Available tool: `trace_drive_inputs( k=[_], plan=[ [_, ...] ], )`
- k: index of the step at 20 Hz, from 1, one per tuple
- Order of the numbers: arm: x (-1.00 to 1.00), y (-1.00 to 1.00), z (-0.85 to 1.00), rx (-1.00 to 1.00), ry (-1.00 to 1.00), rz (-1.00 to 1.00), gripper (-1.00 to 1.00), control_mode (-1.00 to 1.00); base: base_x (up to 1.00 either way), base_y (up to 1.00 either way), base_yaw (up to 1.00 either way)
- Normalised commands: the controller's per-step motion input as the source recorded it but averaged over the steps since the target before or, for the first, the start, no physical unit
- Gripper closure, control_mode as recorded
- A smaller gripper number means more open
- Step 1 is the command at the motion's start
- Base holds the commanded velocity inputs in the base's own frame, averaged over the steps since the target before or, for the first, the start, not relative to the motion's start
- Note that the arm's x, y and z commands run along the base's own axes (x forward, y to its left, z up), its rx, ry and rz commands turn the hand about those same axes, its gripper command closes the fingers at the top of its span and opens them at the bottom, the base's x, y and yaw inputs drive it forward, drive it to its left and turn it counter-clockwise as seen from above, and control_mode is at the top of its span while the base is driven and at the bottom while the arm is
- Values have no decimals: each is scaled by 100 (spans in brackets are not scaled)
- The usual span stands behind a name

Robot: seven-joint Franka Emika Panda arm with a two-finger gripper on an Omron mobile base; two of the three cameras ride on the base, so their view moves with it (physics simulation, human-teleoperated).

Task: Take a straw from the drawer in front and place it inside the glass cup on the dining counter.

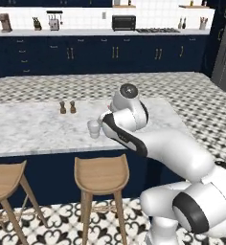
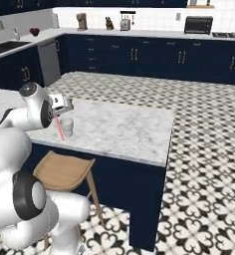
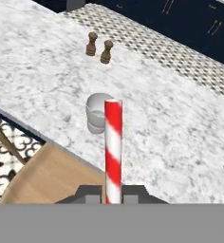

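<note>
**Marble counter, straw held beside the cup**

Marble of the dining counter [image 3: 171, 137] spreads under the hand. Nearest, the gripper [image 3: 113, 198] is clenched on the straw [image 3: 113, 152], which points straight away from the hand; in the right base view it slants downward. It is thin, straight, with red and white spiral stripes. Just beyond its tip the glass cup [image 3: 96, 114] stands upright, whitish, near the counter edge. Farther stand two brown shakers [image 3: 98, 48].
</note>
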Motion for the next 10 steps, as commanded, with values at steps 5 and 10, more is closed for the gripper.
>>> trace_drive_inputs(
  k=[5,10],
  plan=[
    [0,0,0,0,0,0,100,100,0,60,-46],
    [0,0,0,0,0,0,100,100,25,49,-38]
  ],
)
